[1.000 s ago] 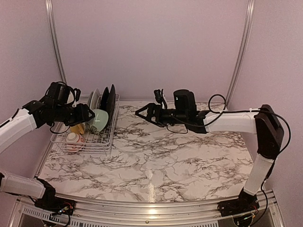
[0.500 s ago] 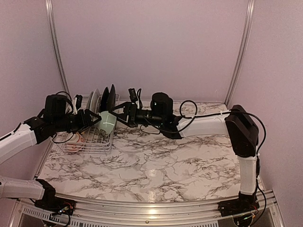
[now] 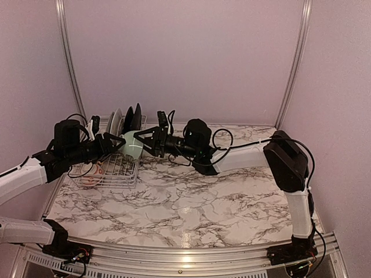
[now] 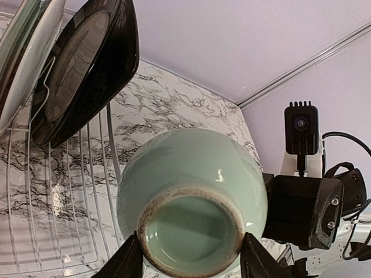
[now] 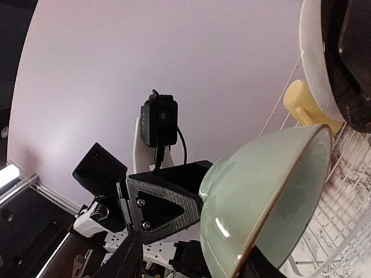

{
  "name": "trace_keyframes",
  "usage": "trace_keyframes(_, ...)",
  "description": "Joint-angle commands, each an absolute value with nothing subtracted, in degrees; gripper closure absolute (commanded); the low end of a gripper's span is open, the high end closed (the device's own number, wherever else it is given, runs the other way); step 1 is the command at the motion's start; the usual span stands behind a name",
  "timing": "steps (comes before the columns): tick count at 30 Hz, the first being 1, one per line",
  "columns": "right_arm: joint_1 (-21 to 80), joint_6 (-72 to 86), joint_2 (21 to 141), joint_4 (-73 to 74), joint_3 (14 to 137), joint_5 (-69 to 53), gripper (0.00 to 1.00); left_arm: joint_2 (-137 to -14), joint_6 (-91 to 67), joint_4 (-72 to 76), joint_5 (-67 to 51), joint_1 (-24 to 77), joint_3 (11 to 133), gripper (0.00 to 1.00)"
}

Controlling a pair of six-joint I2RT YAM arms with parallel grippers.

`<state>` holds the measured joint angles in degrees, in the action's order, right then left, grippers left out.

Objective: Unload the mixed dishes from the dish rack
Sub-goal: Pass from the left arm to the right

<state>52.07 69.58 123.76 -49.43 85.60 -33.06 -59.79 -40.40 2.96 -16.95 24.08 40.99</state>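
We see the left gripper clamped on the pale green bowl, with fingers pressed to either side of its foot, which faces that wrist's camera. Past the bowl, up and to the left of this hand, black plates stand in the dish rack, whose wires run beneath the bowl's left side.

Only the right wrist view shows the bowl's hollow, and a yellow mug beyond it. There the right gripper has a finger on each side of the bowl's lower rim; we cannot tell whether they press on it.

From above, both hands meet at the bowl, which hangs in the air over the rack's side nearest the right gripper, by the marble table.
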Motion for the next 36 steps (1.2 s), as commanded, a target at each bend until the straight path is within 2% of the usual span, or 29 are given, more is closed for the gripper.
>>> trace_keyframes(1,53.2,76.1,125.2,-59.6,87.2,-33.4,0.53,-59.0,-42.8,12.1,-18.4,24.3,40.1,0.63)
trace_keyframes(3,53.3,76.7,125.7,-59.7,87.8,-32.9,0.53,-59.4,-43.5,13.0,-19.0,24.4,39.8,0.63)
trace_keyframes(9,53.4,77.8,127.7,-60.5,89.5,-33.4,0.71,-59.0,-44.7,14.3,-19.4,24.7,38.6,0.63)
trace_keyframes(12,53.4,77.5,127.8,-60.8,89.2,-33.2,0.88,-58.7,-44.0,12.8,-19.7,24.7,39.1,0.59)
trace_keyframes(14,53.2,77.2,127.5,-61.5,88.7,-33.3,1.00,-58.2,-43.2,10.9,-18.8,24.8,39.7,0.49)
trace_keyframes(17,52.8,75.3,125.3,-63.1,85.2,-32.8,1.00,-56.3,-41.8,7.0,-15.6,24.8,40.3,0.19)
trace_keyframes(20,52.2,70.9,121.3,-62.6,80.5,-32.6,1.00,-53.7,-39.5,2.1,-12.5,24.7,41.5,0.02)
trace_keyframes(25,49.2,58.3,112.1,-58.0,69.9,-35.4,1.00,-50.3,-33.8,-9.4,-5.4,24.7,44.8,0.01)
trace_keyframes(29,46.8,41.2,101.3,-38.5,62.5,-30.9,1.00,-48.1,-30.5,-14.5,-0.8,24.8,46.1,0.01)
trace_keyframes(33,46.3,22.7,93.2,-14.3,59.4,-14.8,1.00,-47.5,-29.0,-14.9,1.2,24.7,45.9,0.01)
trace_keyframes(36,46.1,12.7,89.2,2.3,59.0,3.5,1.00,-47.9,-28.8,-12.9,0.3,24.7,46.0,0.01)
